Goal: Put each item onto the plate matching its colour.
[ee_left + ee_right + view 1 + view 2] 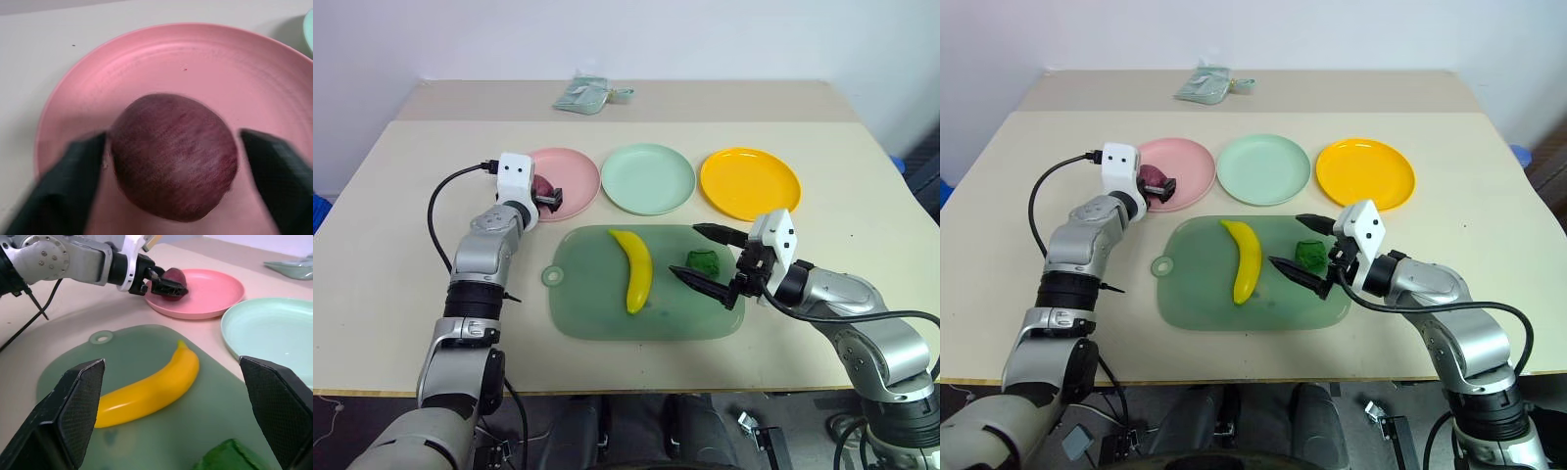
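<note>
Fruit between the left gripper's fingers over the pink plate; banana and green ball on the board by the right gripper.

Head views: the left gripper (548, 196) reaches over the near edge of the pink plate (576, 166) with the dark fruit (541, 186) between its fingers. The right gripper (703, 257) stands spread over the board (597, 313); the green ball (704, 261) lies between its fingers, the banana (634, 268) just beyond their tips. The green plate (648, 178) and yellow plate (749, 182) lie past the board. Left wrist view: fruit (173, 169) rests on the pink plate (146, 63), one finger (63, 186) at its side, the other with a small gap; jaws spread, not pinching. Right wrist view: wide-apart fingers (73, 406) frame the banana (151, 389); ball (230, 458) nearest the gripper.
</note>
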Controlling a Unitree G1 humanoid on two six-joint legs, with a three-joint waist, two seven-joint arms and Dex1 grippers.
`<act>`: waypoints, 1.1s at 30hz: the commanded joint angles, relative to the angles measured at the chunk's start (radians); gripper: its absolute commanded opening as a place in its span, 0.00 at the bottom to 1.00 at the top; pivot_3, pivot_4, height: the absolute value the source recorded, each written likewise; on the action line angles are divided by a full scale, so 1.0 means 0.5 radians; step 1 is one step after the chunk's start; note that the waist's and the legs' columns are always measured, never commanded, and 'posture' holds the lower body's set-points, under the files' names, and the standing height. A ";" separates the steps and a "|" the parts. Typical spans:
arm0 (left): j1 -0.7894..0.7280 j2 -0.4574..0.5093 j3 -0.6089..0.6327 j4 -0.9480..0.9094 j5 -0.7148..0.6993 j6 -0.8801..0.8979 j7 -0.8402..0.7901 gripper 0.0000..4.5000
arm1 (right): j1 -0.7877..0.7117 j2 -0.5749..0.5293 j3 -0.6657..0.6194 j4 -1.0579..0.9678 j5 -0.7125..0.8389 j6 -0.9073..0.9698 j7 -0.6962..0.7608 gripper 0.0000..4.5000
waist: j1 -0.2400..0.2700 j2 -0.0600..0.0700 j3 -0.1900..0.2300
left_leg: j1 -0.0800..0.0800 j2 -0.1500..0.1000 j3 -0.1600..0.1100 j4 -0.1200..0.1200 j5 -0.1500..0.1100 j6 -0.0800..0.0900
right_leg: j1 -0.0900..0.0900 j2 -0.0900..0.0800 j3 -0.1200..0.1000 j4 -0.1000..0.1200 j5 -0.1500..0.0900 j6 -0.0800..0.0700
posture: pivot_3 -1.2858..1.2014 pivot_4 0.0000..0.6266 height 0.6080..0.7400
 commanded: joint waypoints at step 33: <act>1.568 0.747 0.117 -1.641 -0.576 -0.366 -1.378 0.99 | -1.015 0.711 0.678 0.325 -0.359 1.496 -1.040 1.00 | -0.052 0.005 -0.002 | 0.000 0.001 0.002 -0.009 0.002 -0.005 | -0.009 -0.002 0.003 0.001 -0.001 -0.005 | 0.52 0.24 1.00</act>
